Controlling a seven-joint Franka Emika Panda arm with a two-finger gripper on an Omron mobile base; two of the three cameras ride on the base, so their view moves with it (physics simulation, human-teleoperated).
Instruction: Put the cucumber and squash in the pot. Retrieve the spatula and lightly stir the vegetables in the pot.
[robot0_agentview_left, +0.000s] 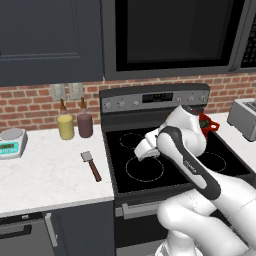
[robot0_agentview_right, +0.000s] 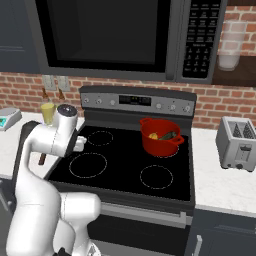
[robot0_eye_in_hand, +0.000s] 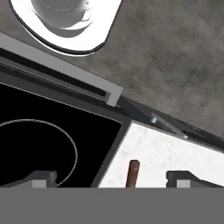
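The red pot stands on the stove's back right burner, with the dark green cucumber and the yellow-orange squash lying inside it. In the left base view the pot is mostly hidden behind my arm. The spatula lies flat on the white counter just left of the stove, grey blade toward the wall. My gripper hangs open and holds nothing, above the stove's front left corner. The end of the spatula's brown handle shows between its fingertips.
A yellow bottle and a dark red bottle stand at the back of the left counter, with a kitchen scale farther left. A toaster sits right of the stove. A microwave hangs overhead.
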